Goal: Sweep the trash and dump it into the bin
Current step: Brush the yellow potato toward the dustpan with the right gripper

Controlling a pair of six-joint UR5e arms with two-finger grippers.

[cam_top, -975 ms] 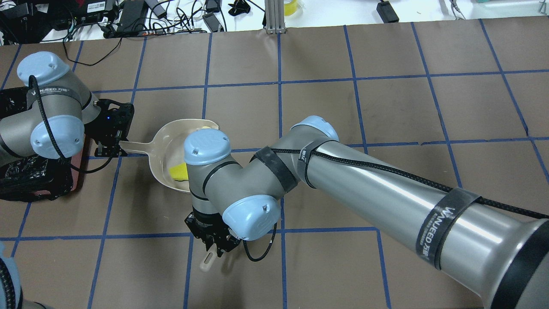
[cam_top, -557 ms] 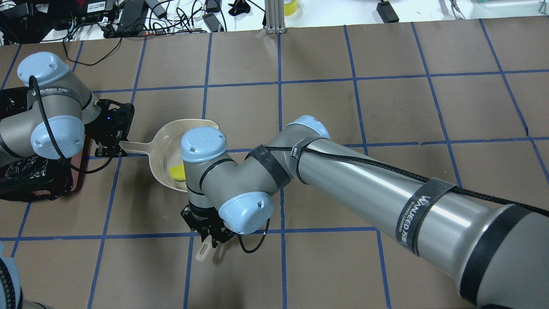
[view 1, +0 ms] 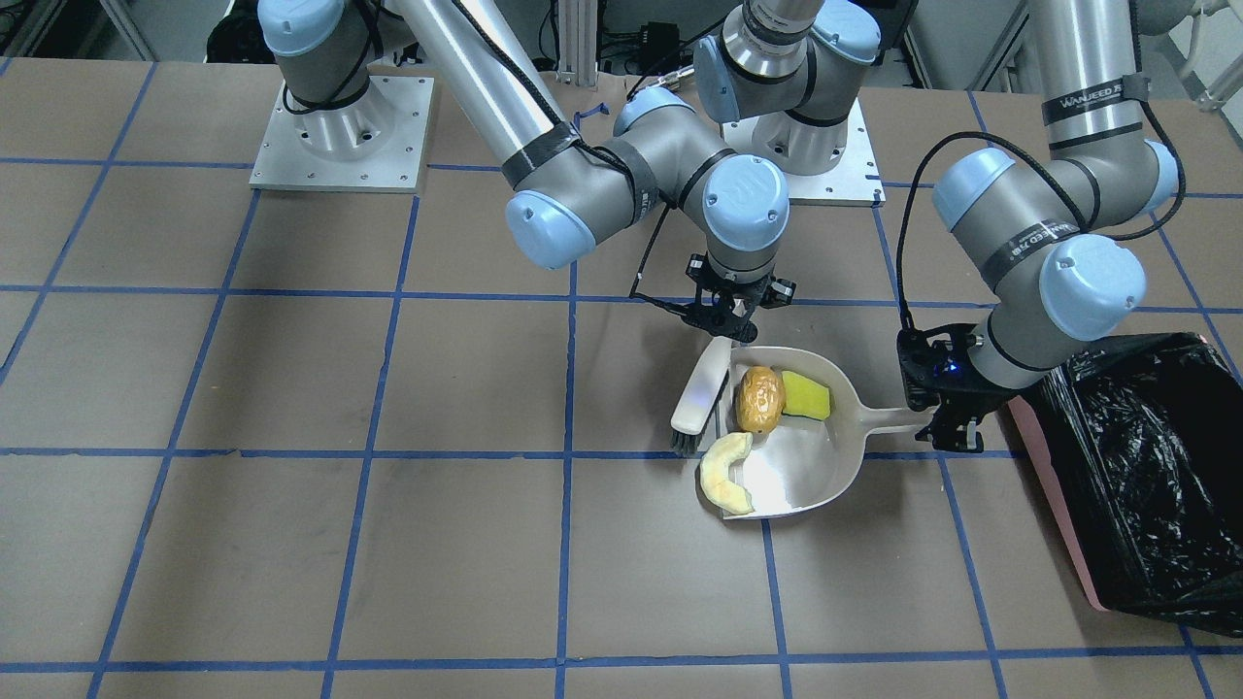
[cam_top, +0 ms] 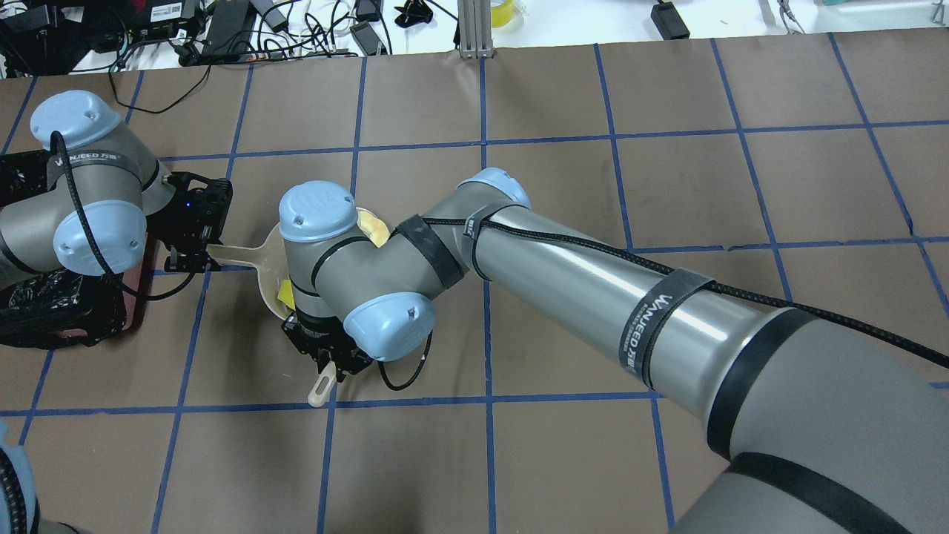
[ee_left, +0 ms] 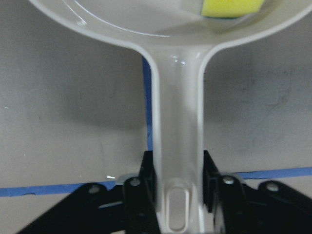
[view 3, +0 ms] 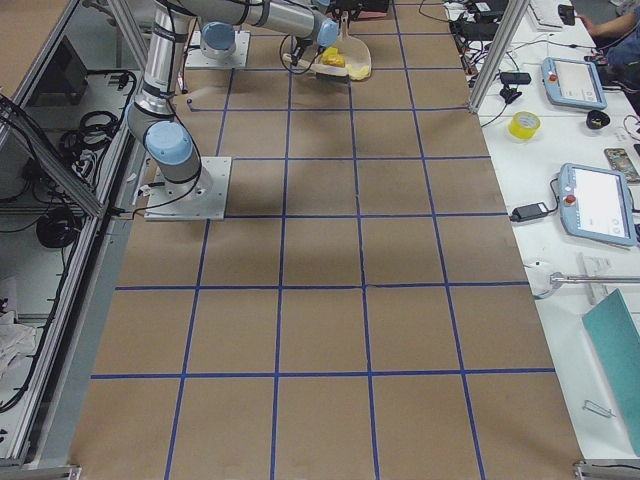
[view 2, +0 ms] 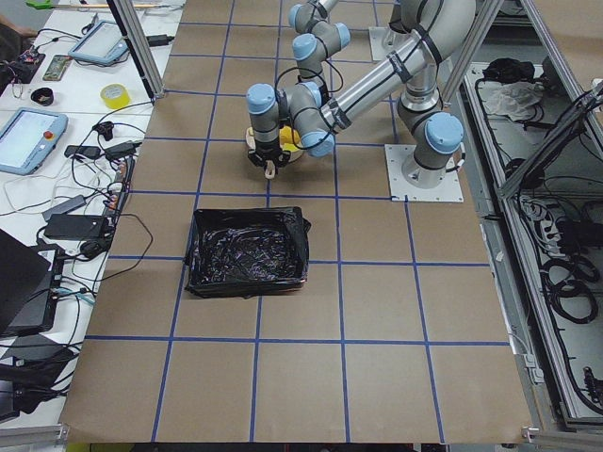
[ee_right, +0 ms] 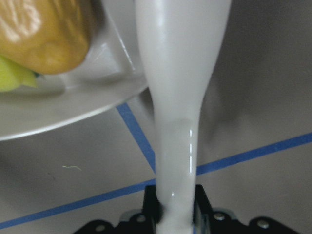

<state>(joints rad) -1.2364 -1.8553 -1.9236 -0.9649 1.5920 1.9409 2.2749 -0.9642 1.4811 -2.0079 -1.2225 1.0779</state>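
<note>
Together: lumpy orange-brown oval (view 1: 759, 399), yellow wedge (view 1: 807, 395), cream crescent (view 1: 726, 473).

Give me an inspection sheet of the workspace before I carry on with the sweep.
Surface: brown paper table, blue tape grid.
Job's things: orange-brown oval and yellow wedge in the dustpan; crescent slice at its open edge; brush beside the pan; black-lined bin stands apart.
Clutter: nothing seen.
End effectors: left end effector shut on the dustpan handle; right end effector shut on the brush handle.
Cables: black cable loops at each wrist.
Surroundings: side benches with leads, tape roll, pendant.
</note>
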